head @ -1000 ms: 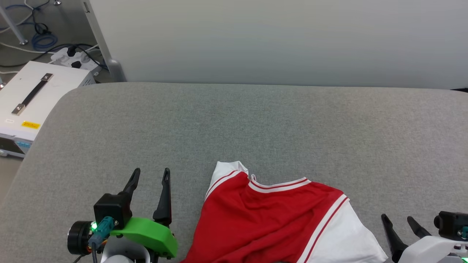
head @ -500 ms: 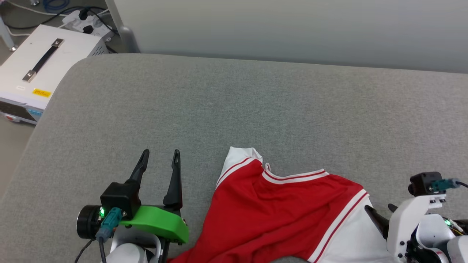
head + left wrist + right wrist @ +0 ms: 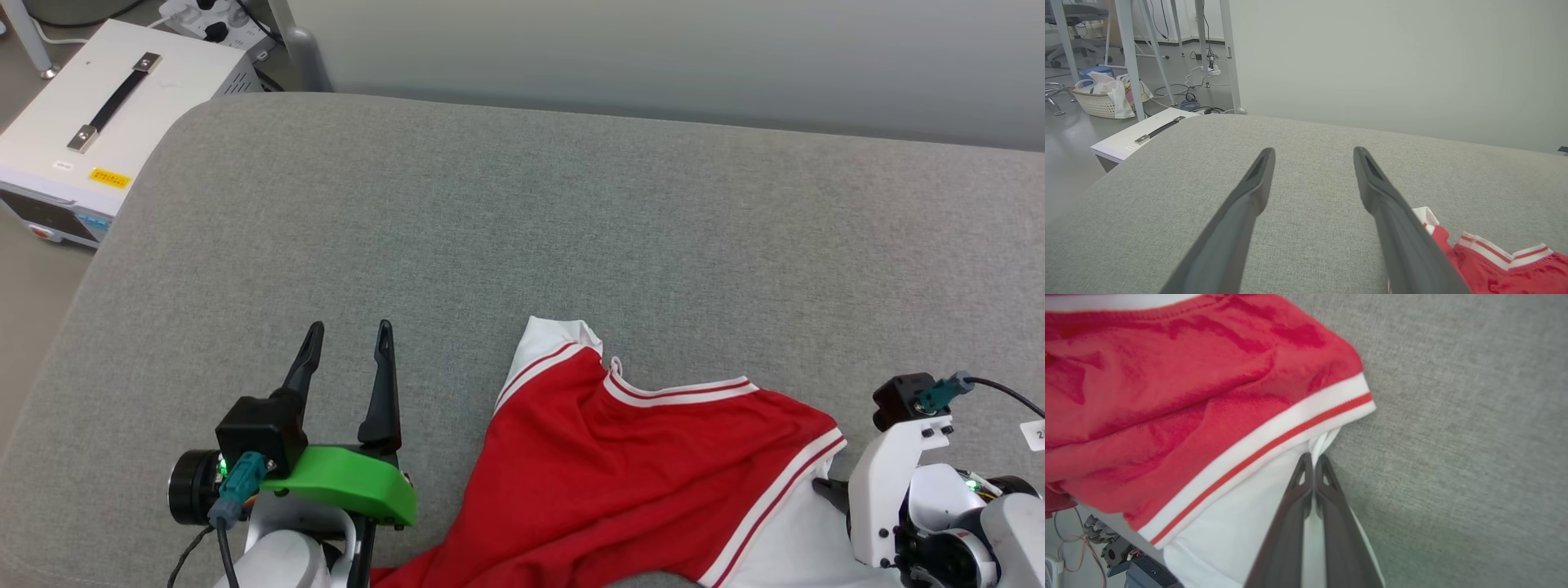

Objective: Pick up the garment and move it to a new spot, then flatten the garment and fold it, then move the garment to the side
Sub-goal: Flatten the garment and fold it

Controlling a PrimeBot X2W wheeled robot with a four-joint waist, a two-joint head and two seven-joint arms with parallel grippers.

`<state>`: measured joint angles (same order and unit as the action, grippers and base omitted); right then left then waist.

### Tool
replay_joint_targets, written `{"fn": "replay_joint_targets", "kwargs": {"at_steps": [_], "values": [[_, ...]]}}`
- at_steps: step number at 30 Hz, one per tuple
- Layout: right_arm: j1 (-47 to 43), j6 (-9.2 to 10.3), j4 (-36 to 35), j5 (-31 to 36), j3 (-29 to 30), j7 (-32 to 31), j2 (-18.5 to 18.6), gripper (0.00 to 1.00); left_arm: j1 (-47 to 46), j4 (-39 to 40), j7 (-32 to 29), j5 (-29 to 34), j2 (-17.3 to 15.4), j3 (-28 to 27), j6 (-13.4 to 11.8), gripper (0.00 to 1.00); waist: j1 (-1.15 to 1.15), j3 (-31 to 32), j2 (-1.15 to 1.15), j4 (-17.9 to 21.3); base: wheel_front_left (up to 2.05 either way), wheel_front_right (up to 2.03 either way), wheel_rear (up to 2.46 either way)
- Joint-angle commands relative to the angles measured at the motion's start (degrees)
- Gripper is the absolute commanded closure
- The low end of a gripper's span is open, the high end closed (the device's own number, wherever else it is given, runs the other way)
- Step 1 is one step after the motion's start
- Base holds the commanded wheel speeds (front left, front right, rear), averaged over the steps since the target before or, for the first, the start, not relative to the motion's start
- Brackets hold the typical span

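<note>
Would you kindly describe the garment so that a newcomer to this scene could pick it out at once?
On the grey padded surface, at the near edge between the left gripper and the right gripper, lies the garment. It is a red jersey T-shirt with white sleeves and striped trim, the one red thing there.

The garment (image 3: 629, 482) runs off the head view's bottom edge. The right gripper (image 3: 819, 486) hides mostly behind its own white wrist there. The yellow label (image 3: 110, 178) on the white box (image 3: 122, 122) is too small to read.
</note>
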<state>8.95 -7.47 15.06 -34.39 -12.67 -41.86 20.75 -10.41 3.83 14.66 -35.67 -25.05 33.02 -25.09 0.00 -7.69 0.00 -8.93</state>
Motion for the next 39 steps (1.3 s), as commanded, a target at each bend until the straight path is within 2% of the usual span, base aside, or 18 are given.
{"fn": "replay_joint_targets", "kwargs": {"at_steps": [1, 6, 12, 17, 23, 24, 25, 26, 33, 39], "values": [[0.68, -0.02, 0.02, 0.39, -0.34, 0.73, 0.30, 1.00, 0.55, -0.40, 0.33, 0.56, 0.38, -0.32, 0.47, 0.00, 0.00, 0.30, 0.00, 0.57, 0.00, 0.00, 0.00], [4.64, -0.02, -3.66, 3.22, 3.72, 2.02, 4.48, 1.00, 1.00, -0.81, 0.33, 0.83, 0.60, -0.81, 1.08, 0.00, 0.00, 0.85, 0.00, 1.60, 0.00, 0.00, 0.00], [5.32, -0.02, -4.31, 4.99, 10.60, -0.05, 7.82, 1.00, 1.38, -0.92, 0.33, 0.89, 0.94, -1.11, 1.52, 0.00, 0.00, 1.05, 0.00, 2.17, 0.00, 0.00, 0.00], [2.99, -0.02, -0.79, 5.20, 14.53, 0.44, 7.17, 1.00, 1.57, -1.55, 0.33, 0.74, 1.17, -1.13, 1.79, 0.00, 0.00, 0.71, 0.00, 2.22, 0.00, 0.00, 0.00], [1.77, -0.02, 4.49, 5.32, 15.35, 7.70, 4.23, 1.00, 1.35, -2.49, 0.08, 0.43, 1.15, -1.06, 1.98, 0.00, 0.00, 0.18, 0.00, 2.43, 0.00, 0.00, 0.00], [1.90, -0.02, 5.34, 5.36, 15.66, 9.64, 3.62, 0.67, 1.30, -2.70, -0.13, 0.42, 1.05, -0.97, 2.01, 0.00, 0.00, 0.16, 0.00, 2.47, 0.00, 0.00, 0.00], [2.05, -0.02, 5.91, 5.60, 15.83, 11.42, 3.35, 0.15, 1.27, -2.84, -0.23, 0.39, 1.00, -0.94, 2.03, 0.00, 0.00, 0.19, 0.00, 2.49, 0.00, 0.00, 0.00], [2.20, -0.02, 6.58, 5.73, 16.04, 13.54, 2.97, 0.00, 1.27, -3.03, -0.41, 0.33, 0.93, -0.88, 2.06, 0.00, 0.00, 0.29, 0.00, 2.52, 0.00, 0.00, 0.00], [1.84, -0.02, 7.25, 7.72, 19.12, 30.27, -0.07, 0.00, 2.23, -3.79, -1.14, -0.35, 0.22, -0.92, 1.98, 0.00, 0.00, 1.83, 0.00, 3.05, 0.00, 0.00, 0.00], [-0.20, -0.02, 3.12, 11.48, 19.88, 41.50, -2.87, 0.00, 2.76, -4.21, -1.71, -0.94, -0.69, -1.37, 1.86, 0.00, 0.00, 2.93, 0.00, 3.89, 0.00, 0.00, 0.00]]}}
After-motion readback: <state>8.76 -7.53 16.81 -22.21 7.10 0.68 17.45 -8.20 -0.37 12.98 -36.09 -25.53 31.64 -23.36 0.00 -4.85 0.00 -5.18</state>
